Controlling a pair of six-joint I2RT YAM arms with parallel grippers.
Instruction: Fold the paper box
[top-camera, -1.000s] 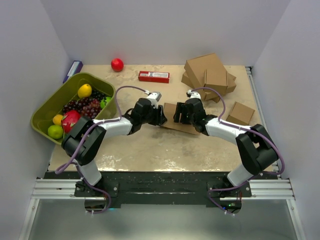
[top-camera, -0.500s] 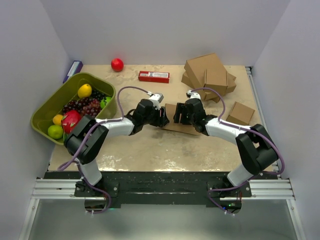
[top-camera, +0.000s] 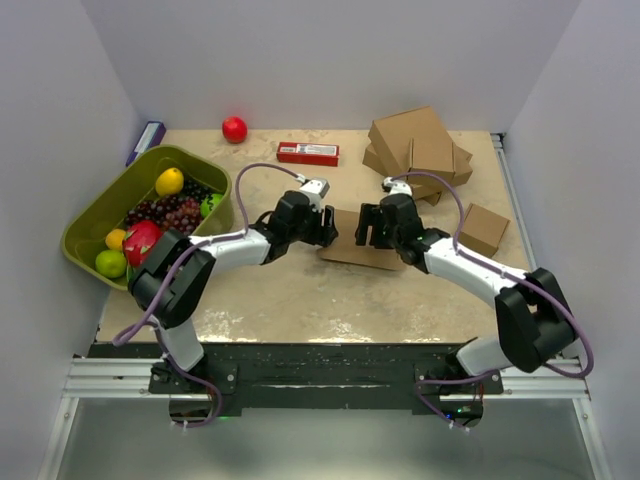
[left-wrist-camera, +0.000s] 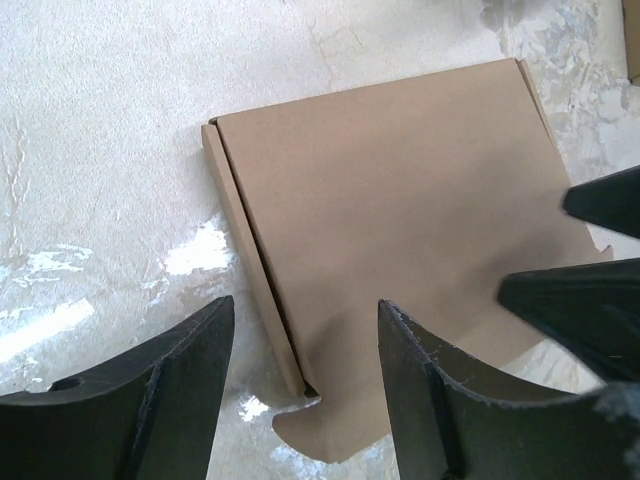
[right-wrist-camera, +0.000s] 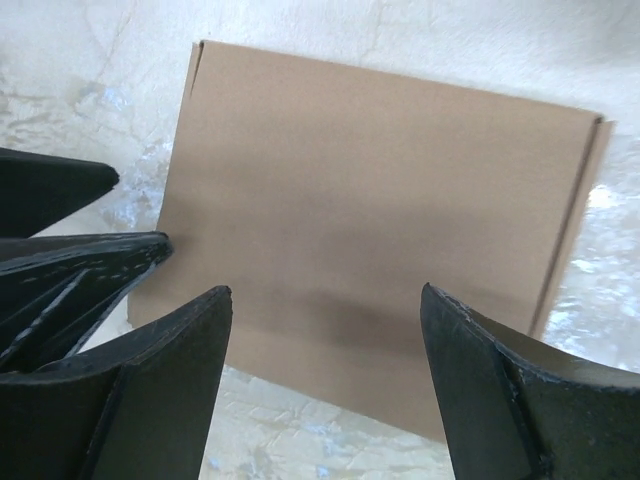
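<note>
The paper box (top-camera: 350, 250) is a thin, flat brown cardboard mailer lying closed on the middle of the table. My left gripper (top-camera: 326, 229) is open over its left edge. In the left wrist view the box (left-wrist-camera: 400, 190) fills the middle and right of the frame, and my left gripper (left-wrist-camera: 305, 305) straddles its side flap edge and a rounded tab. My right gripper (top-camera: 368, 229) is open over the box's right half. In the right wrist view my right gripper (right-wrist-camera: 325, 290) stands wide above the box's (right-wrist-camera: 380, 190) near edge, holding nothing. The left gripper's fingers (right-wrist-camera: 70, 260) show there at the left.
A green bin (top-camera: 92, 200) of fruit stands at the left. A red ball (top-camera: 234, 129) and a red carton (top-camera: 307, 153) lie at the back. A pile of brown boxes (top-camera: 418, 145) is at the back right, with a small brown box (top-camera: 483, 228) to the right.
My right arm has swung its elbow out to the right and its gripper has shifted slightly right over the box. My left gripper has edged a little farther back. The box lies where it was.
</note>
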